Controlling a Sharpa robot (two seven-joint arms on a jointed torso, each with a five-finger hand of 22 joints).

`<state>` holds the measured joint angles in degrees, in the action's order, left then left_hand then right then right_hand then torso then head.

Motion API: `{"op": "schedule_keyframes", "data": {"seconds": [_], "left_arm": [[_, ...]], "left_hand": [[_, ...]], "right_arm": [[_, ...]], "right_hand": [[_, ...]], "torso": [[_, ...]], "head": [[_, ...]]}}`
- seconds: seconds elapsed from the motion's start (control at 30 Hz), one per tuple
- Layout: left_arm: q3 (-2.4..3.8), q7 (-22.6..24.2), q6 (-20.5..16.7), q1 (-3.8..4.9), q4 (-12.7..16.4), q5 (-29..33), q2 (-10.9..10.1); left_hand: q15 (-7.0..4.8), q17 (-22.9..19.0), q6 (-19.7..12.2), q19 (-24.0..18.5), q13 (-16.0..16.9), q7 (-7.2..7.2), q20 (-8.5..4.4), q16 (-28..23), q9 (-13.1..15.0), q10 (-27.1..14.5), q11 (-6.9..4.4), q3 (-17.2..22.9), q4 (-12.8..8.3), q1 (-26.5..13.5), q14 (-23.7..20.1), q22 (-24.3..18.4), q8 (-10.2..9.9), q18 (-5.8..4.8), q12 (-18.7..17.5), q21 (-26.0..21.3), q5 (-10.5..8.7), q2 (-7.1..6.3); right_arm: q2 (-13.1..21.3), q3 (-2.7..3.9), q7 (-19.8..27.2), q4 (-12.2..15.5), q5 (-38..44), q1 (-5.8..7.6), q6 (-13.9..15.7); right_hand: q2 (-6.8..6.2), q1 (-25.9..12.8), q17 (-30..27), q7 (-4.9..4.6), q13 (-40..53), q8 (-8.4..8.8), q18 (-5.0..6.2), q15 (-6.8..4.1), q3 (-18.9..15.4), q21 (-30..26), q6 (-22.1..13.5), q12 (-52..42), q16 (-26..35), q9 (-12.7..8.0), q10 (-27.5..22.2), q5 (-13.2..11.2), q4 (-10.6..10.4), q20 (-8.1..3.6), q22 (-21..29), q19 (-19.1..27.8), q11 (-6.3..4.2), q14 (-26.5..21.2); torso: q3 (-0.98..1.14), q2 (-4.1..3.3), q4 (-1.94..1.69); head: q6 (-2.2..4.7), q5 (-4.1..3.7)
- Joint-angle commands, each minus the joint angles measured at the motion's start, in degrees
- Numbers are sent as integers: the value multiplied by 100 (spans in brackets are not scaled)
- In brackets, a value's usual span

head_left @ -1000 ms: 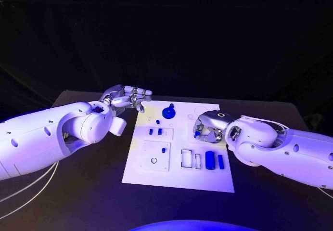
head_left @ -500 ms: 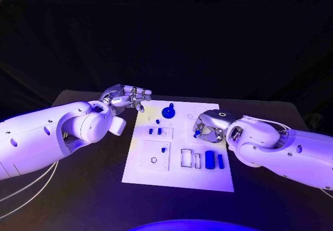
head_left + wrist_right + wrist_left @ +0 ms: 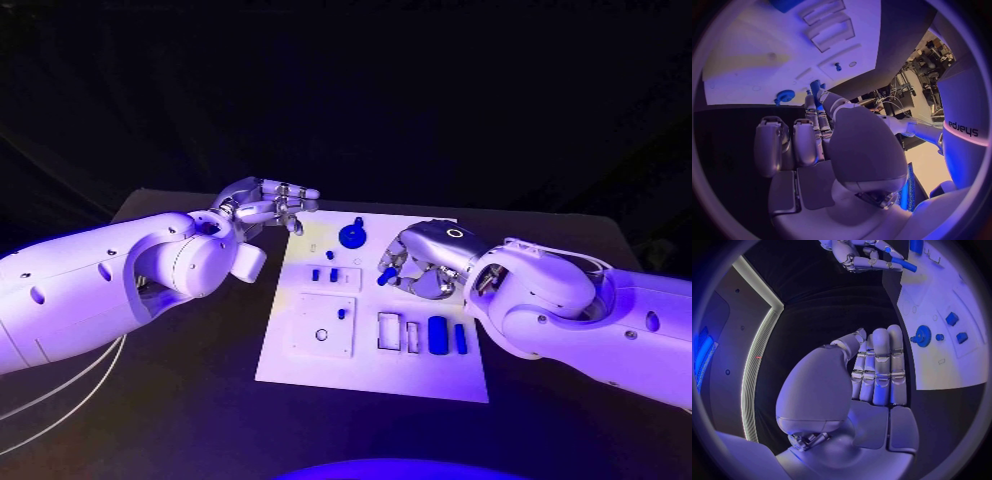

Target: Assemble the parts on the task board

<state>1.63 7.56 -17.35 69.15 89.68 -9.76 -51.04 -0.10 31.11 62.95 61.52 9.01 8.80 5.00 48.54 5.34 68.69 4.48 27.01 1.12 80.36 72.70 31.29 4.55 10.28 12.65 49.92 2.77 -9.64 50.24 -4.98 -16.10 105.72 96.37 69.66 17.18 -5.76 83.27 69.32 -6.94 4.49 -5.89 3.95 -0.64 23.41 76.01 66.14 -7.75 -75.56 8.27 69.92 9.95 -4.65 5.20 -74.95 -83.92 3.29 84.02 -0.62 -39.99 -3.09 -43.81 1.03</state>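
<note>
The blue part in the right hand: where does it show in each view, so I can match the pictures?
Head view: blue part pinched by the right hand, over the task board.
Left wrist view: blue part sticking out of the right hand.
Right wrist view: blue part at the fingertips.
Shared landmark: the round blue disc.

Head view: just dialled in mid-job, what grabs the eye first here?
The right robot hand hovers over the middle of the white task board, pinching a small blue peg in its fingertips. The left robot hand is at the board's far left corner, holding nothing. A round blue gear-like part stands out at the board's far edge, between the two hands.
</note>
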Motion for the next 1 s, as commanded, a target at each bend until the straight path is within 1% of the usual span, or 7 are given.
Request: {"op": "schedule_keyframes", "data": {"seconds": [0.03, 0.23, 0.33, 0.43, 0.67, 0.8, 1.0], "left_arm": [[3, 30, 101, 6, 6, 22, 24], [3, 36, 110, 5, -3, 22, 51], [3, 38, 109, 5, -8, 23, 67], [3, 39, 113, 5, -9, 23, 85], [3, 36, 122, 6, -13, 24, 110], [3, 35, 126, 6, -21, 25, 120], [3, 30, 130, 6, -24, 26, 125]], "left_hand": [[11, -6, -4, 0, 8, 12, 20, -2, -7, -28, -1, -35, -8, -12, -13, -7, -31, 31, 23, -24, 16, 50], [11, -6, -4, 0, 8, 12, 20, -2, -7, -28, -1, -35, -8, -12, -13, -7, -31, 31, 23, -24, 16, 50], [11, -6, -4, 0, 8, 12, 20, -2, -7, -28, -1, -35, -8, -12, -13, -7, -31, 31, 23, -24, 16, 50], [11, -6, -4, 0, 8, 12, 20, -2, -7, -28, -1, -35, -8, -12, -13, -7, -31, 31, 23, -24, 16, 50], [11, -9, -3, 2, 10, 12, 21, 0, -9, -31, -1, -39, -12, -8, -17, -11, -30, 30, 27, -29, 17, 58], [11, -9, -3, 2, 10, 12, 21, 0, -9, -31, -1, -39, -12, -8, -17, -11, -30, 30, 27, -29, 17, 58], [11, -9, -3, 2, 10, 12, 21, 0, -9, -31, -1, -39, -12, -8, -17, -11, -30, 30, 27, -29, 17, 58]], "right_arm": [[-134, -4, 50, 81, -14, -58, 52], [-572, -21, 160, 105, -62, -272, 34], [-789, -35, 219, 9, -73, -387, 22], [-978, -53, 275, -134, -79, -488, 14], [-1301, -76, 379, -496, -83, -686, 4], [-1415, -79, 411, -627, -86, -758, -33], [-1480, -84, 396, -774, -69, -799, -115]], "right_hand": [[-18, 21, 1, -12, 1, -15, -108, -49, 20, 25, 28, 21, -31, 21, 37, 18, 6, -32, -1014, -66, 9, 209], [-21, 13, -9, -21, 1, -11, -104, -47, 32, 7, 24, 34, -26, 21, 38, 33, 13, -31, -1010, -59, 14, 207], [-21, 10, -20, -26, 0, -7, -101, -45, 41, -8, 21, 43, -18, 21, 38, 43, 19, -31, -1005, -53, 17, 204], [-21, 9, -19, -28, 0, -6, -99, -44, 45, -17, 19, 47, -19, 21, 38, 47, 23, -30, -1003, -49, 18, 204], [-21, 5, -20, -36, -1, 0, -98, -41, 60, -25, 13, 61, -19, 22, 37, 62, 34, -29, -1002, -46, 24, 203], [-21, 4, -22, -38, -1, 1, -98, -40, 62, -27, 12, 64, -18, 22, 36, 66, 37, -29, -1002, -45, 25, 203], [-21, 2, -24, -39, -1, 2, -97, -39, 64, -32, 12, 67, -17, 22, 37, 68, 39, -28, -1000, -43, 26, 203]], "torso": [[-9, -2, 8], [-2, -7, -2], [-11, -7, 0], [-18, -5, -12], [-11, -13, 6], [-7, -14, -1], [-6, -10, 4]], "head": [[-10, 44], [-27, 120], [-27, 155], [-43, 185], [-72, 260], [-102, 295], [-123, 320]]}}
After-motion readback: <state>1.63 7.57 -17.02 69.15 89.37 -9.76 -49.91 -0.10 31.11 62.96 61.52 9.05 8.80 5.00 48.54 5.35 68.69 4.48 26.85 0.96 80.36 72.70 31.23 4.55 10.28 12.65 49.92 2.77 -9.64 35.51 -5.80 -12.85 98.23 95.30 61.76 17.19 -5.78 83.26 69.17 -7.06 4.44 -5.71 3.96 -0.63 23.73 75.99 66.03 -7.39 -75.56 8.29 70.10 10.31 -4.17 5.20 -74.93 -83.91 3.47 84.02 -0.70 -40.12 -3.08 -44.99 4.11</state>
